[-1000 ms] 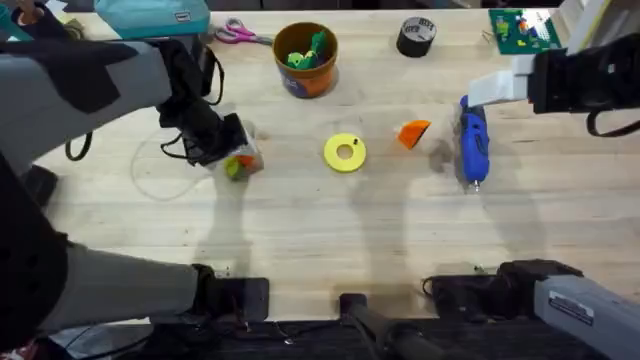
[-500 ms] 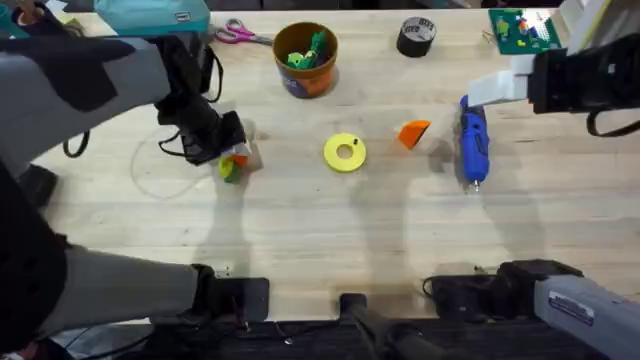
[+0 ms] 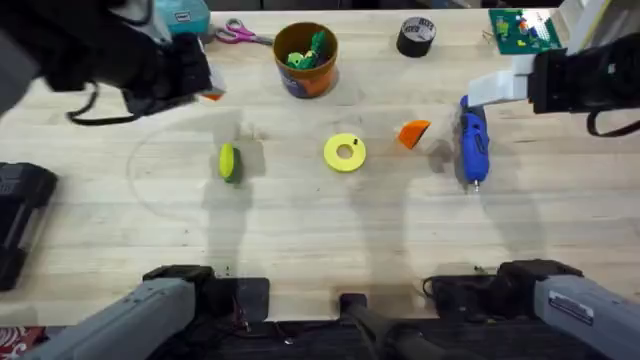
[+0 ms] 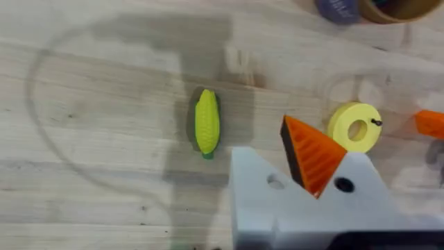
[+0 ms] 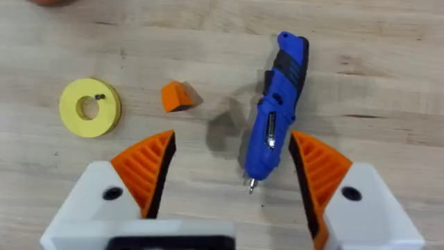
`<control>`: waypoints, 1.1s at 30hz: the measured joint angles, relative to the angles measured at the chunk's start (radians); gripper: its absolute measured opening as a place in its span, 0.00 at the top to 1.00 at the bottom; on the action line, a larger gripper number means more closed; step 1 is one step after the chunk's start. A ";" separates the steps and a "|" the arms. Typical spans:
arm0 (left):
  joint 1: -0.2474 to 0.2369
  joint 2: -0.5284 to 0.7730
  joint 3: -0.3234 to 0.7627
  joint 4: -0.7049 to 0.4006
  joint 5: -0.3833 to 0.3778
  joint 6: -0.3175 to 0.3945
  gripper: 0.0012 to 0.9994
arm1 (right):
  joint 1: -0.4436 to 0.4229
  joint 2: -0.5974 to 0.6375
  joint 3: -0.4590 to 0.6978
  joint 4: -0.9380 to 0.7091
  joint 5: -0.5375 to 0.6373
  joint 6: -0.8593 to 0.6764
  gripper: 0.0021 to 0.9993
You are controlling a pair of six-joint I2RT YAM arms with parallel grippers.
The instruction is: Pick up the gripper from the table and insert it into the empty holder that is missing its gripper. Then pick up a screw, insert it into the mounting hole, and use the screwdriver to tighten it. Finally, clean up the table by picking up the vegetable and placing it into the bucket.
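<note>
bucket (image 4: pixel 392 8) cut off by frame edge beyond left gripper (image 4: pixel 312 163), whose second finger has no orange tip.

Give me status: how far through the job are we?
Done: nothing yet. The small orange ribbed wedge gripper lies loose on the table, and the white plastic holder on the left arm is bare. In hand: nothing; the right gripper hangs open over the blue pen-shaped screwdriver. Left: insertion, screw, tightening, and moving the yellow-green toy corn into the orange-brown bucket.
</note>
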 joint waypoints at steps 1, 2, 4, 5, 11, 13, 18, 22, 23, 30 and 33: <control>0.000 -0.022 0.007 -0.007 0.000 0.012 1.00 | 0.000 0.000 0.000 0.000 0.000 0.000 0.00; 0.000 -0.040 0.011 -0.009 0.000 0.021 1.00 | 0.000 0.000 0.000 0.000 0.000 0.000 0.00; 0.000 -0.078 0.016 -0.011 0.000 0.037 1.00 | 0.000 0.000 0.000 0.000 0.000 0.000 0.00; 0.000 -0.092 0.017 -0.012 0.000 0.041 1.00 | 0.000 0.000 0.000 0.000 0.000 0.000 0.00; 0.000 -0.139 0.019 -0.015 0.000 0.058 1.00 | 0.000 0.000 0.000 0.000 0.000 0.000 0.00; 0.000 -0.139 0.019 -0.015 0.000 0.060 1.00 | 0.000 0.000 0.000 0.000 0.000 0.000 0.00; 0.000 -0.138 0.019 -0.015 0.000 0.061 1.00 | 0.000 0.000 0.000 0.000 0.000 0.000 0.00; 0.000 -0.138 0.019 -0.014 0.000 0.063 1.00 | 0.000 0.000 0.000 0.000 0.000 0.000 0.00; 0.000 -0.138 0.019 -0.014 0.000 0.063 0.99 | 0.000 0.000 0.000 0.000 0.000 0.000 0.00; 0.000 -0.138 0.019 -0.015 0.000 0.067 0.04 | 0.000 0.000 0.000 0.000 0.000 0.000 0.00; 0.000 -0.138 0.019 -0.014 0.000 0.067 0.01 | 0.000 0.000 0.000 0.000 0.000 0.000 0.00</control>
